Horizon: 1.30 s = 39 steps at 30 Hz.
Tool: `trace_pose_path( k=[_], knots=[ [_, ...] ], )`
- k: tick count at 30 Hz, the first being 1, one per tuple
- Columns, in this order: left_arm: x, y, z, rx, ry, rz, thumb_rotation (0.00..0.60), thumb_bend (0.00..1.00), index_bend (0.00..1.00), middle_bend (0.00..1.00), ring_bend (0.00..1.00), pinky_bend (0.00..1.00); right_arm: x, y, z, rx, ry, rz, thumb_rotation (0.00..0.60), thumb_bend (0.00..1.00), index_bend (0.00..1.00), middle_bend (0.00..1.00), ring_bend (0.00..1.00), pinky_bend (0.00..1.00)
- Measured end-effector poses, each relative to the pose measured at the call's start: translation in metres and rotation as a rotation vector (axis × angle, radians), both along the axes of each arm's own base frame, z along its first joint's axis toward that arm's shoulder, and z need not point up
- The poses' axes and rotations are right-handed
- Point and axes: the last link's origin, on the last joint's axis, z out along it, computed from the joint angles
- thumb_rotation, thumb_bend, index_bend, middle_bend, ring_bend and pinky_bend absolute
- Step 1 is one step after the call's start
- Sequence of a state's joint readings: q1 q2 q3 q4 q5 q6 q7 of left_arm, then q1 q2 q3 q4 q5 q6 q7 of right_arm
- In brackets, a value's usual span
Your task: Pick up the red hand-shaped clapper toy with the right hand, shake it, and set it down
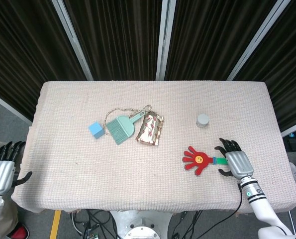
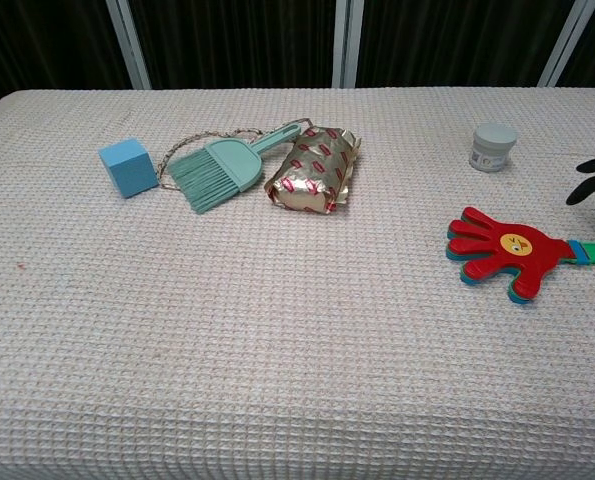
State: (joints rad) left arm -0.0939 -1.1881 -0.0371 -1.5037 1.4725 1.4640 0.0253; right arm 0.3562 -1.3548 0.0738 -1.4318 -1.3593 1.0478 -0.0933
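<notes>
Over the green handle of the red hand-shaped plastic clapper toy (image 1: 198, 160), right hand (image 1: 235, 162) fingers spread, seemingly not gripping.

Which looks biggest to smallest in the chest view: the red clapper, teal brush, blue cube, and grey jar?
1. Red clapper, partly cut off at the frame edge
2. Teal brush
3. Blue cube
4. Grey jar, though it sits farther back
</notes>
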Motion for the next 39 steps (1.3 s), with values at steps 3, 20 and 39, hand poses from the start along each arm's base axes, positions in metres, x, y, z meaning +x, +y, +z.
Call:
trace_pose_path(
  k=[3,20,39],
  knots=[
    [-0.001,0.000,-0.001,-0.005,-0.002,0.003,0.600,0.20,0.06,0.08,0.01,0.10,0.003,-0.002,-0.007,0.009,-0.006,0.000,0.600,0.14,0.28,0.00,0.00,0.00],
    [-0.005,0.002,-0.002,-0.020,-0.022,0.007,0.600,0.20,0.06,0.08,0.01,0.10,0.014,-0.012,-0.026,0.044,-0.049,-0.027,0.600,0.23,0.33,0.00,0.00,0.00],
    [-0.005,0.002,-0.006,-0.029,-0.027,0.008,0.600,0.20,0.06,0.08,0.01,0.10,0.013,-0.014,-0.030,0.044,-0.045,-0.033,0.600,0.36,0.45,0.00,0.00,0.00]
  ],
)
